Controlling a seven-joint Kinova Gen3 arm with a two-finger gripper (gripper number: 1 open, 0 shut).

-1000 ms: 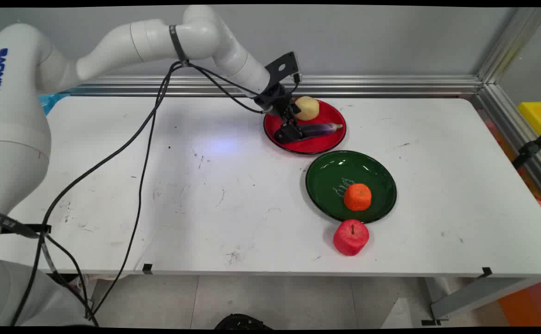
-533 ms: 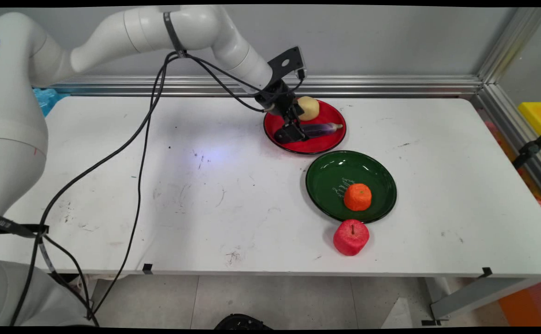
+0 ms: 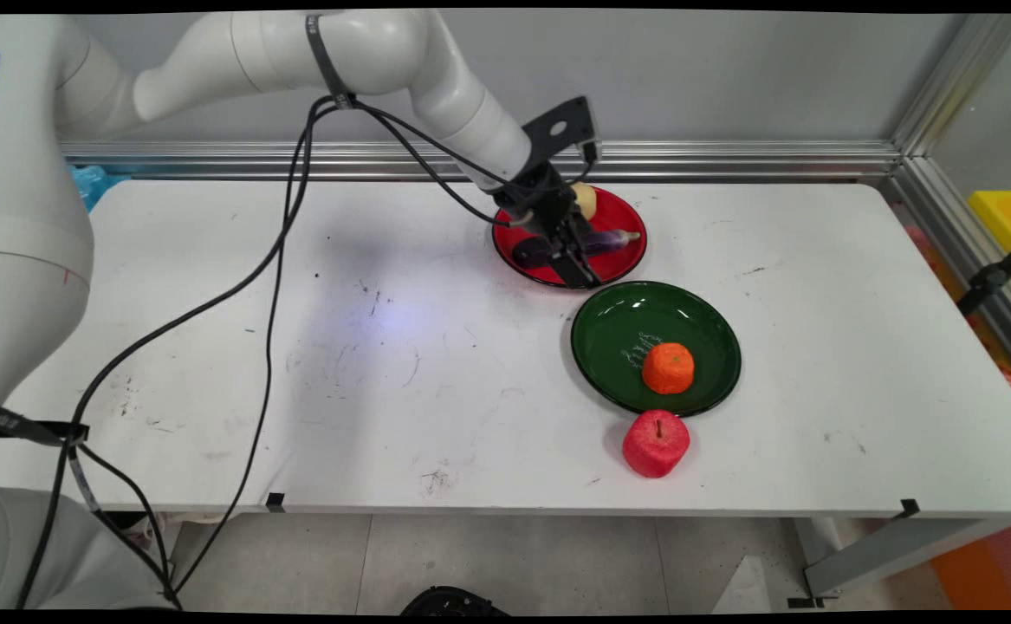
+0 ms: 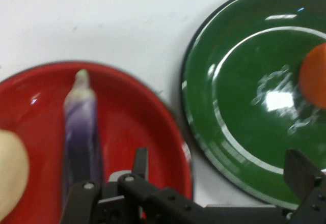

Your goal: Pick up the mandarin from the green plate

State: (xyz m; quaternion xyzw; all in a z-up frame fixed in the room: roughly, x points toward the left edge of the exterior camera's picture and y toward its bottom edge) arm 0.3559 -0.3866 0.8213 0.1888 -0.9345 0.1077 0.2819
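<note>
Table, white, is bearing a green plate with an orange, and a red plate. We are seeing the gripper, fingers spread and empty, hanging over the red plate's near rim beside the eggplant.

The white arm reaches in from the upper left, runs level across the top of the main view, then bends at an elbow and slopes down to the right toward the far middle of the table. Black cables hang from a strap on the arm and trail down to the near left. A black bracket juts up from the wrist. The black gripper points down and to the right. In the hand view its two fingers stand wide apart with nothing between them.
</note>
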